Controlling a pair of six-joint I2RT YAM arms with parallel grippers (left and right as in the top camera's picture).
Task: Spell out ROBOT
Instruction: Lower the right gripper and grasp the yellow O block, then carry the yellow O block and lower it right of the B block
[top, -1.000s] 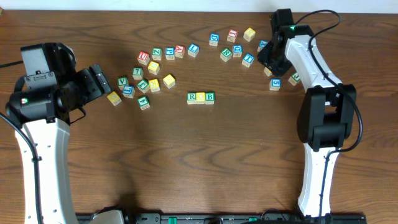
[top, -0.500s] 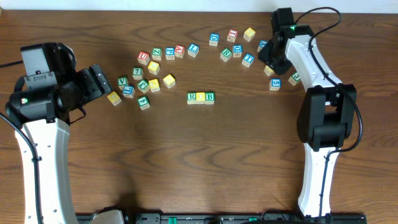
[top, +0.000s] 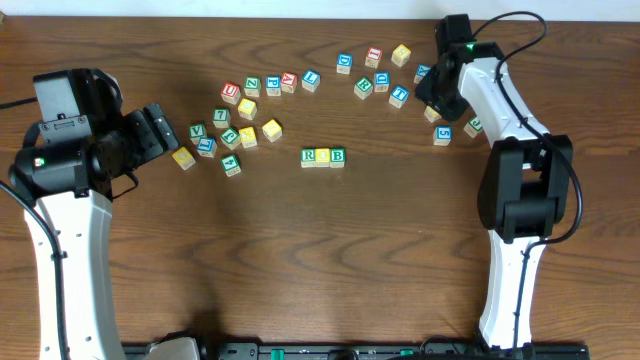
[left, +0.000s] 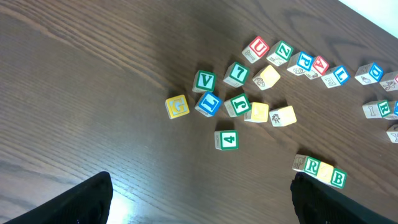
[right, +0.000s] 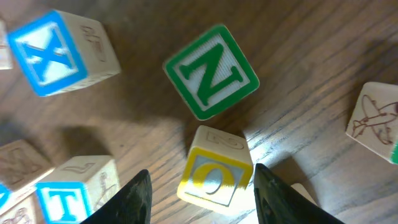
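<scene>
A row of three blocks, green R (top: 309, 156), a yellow block (top: 323, 156) and green B (top: 338, 156), lies at the table's middle; it also shows in the left wrist view (left: 323, 170). My right gripper (right: 202, 202) is open at the back right (top: 432, 100), its fingers on either side of a yellow O block (right: 214, 174) on the table, with gaps on both sides. A blue T block (right: 65, 190) lies just to the left. My left gripper (left: 202, 205) is open and empty, above the table at the left (top: 160, 130).
A green N block (right: 211, 71) and a blue X block (right: 53, 50) lie close beyond the O. Several loose blocks cluster at the left (top: 235, 125) and in an arc at the back (top: 375, 70). Blocks 5 (top: 443, 133) and another (top: 472, 126) lie by the right arm.
</scene>
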